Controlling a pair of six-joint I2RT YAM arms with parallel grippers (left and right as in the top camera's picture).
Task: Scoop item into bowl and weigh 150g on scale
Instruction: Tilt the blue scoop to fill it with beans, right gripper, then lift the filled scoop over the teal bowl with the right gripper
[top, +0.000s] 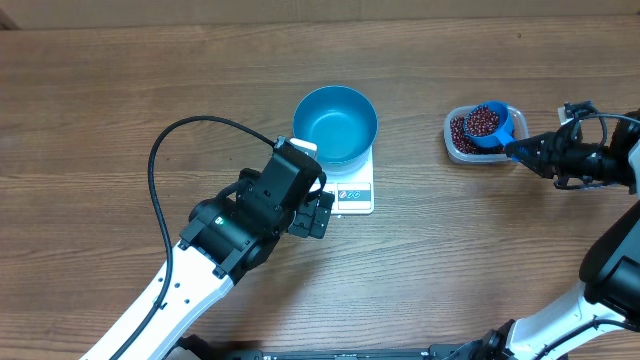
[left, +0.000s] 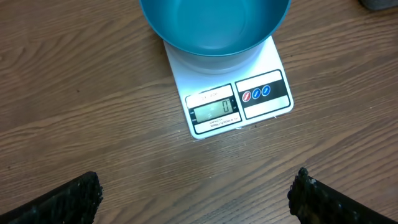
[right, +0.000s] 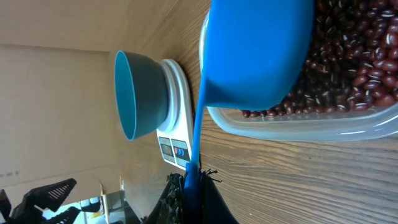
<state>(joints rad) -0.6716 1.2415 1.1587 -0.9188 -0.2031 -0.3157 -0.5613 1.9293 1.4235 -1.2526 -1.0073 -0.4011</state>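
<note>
Loose dark red-brown beans (top: 484, 120) fill a small blue plastic scoop (top: 497, 140) above the clear plastic tub (top: 456, 146); right gripper (top: 522, 148) clamps its thin handle, seemingly level; light, spill-prone; left gripper (top: 320, 213) gapes beside the flat white square scale (top: 356, 196).

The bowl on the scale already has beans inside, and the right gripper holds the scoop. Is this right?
No: the bowl on the scale is empty, as the overhead view shows. The right gripper does hold the scoop.

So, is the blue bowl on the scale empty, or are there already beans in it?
Empty. In the overhead view the bowl is bare blue inside, and the display of the scale reads zero.
</note>
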